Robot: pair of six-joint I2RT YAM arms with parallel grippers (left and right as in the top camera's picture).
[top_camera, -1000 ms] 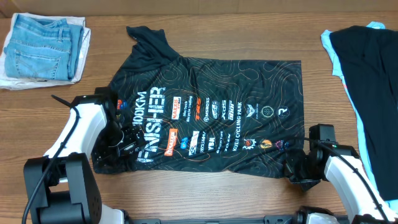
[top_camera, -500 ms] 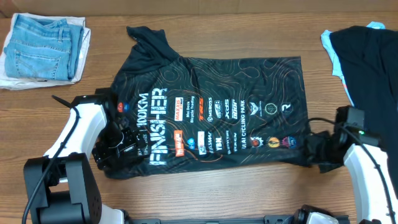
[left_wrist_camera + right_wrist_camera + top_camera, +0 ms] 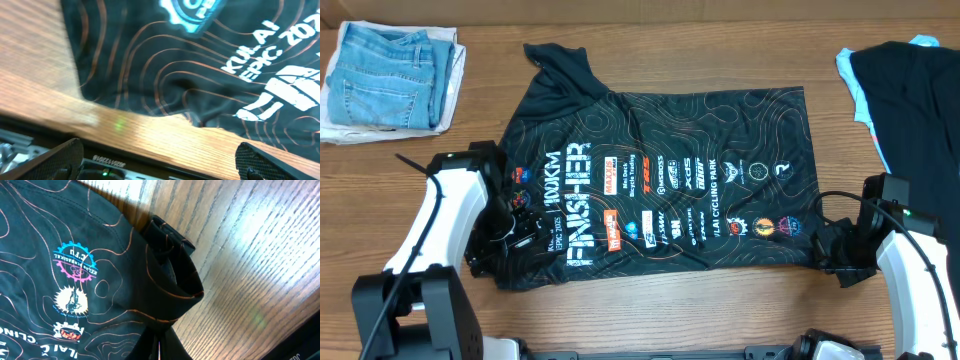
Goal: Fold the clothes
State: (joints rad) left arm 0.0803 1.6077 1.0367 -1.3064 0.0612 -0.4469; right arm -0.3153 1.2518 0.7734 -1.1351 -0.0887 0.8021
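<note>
The clothes, a black shirt (image 3: 660, 180) with orange contour lines and white "FINISHER" lettering, lie spread flat mid-table, collar end to the left. My left gripper (image 3: 520, 232) hovers over the shirt's near-left corner. In the left wrist view this gripper (image 3: 160, 167) is open, its fingertips (image 3: 55, 160) wide apart over bare wood, and the shirt (image 3: 200, 65) lies just beyond them. My right gripper (image 3: 828, 245) is at the near-right hem corner. The right wrist view shows it (image 3: 159, 347) shut on a bunched fold of the shirt (image 3: 170, 280).
Folded light-blue jeans (image 3: 390, 75) sit on a white cloth at the back left. A pile of black and light-blue garments (image 3: 910, 130) covers the right edge. The table's front edge (image 3: 150, 150) runs well in front of the left fingers.
My right gripper has moved right with the hem corner, pulling the shirt's near-right edge out straighter. The left arm has shifted only slightly.
</note>
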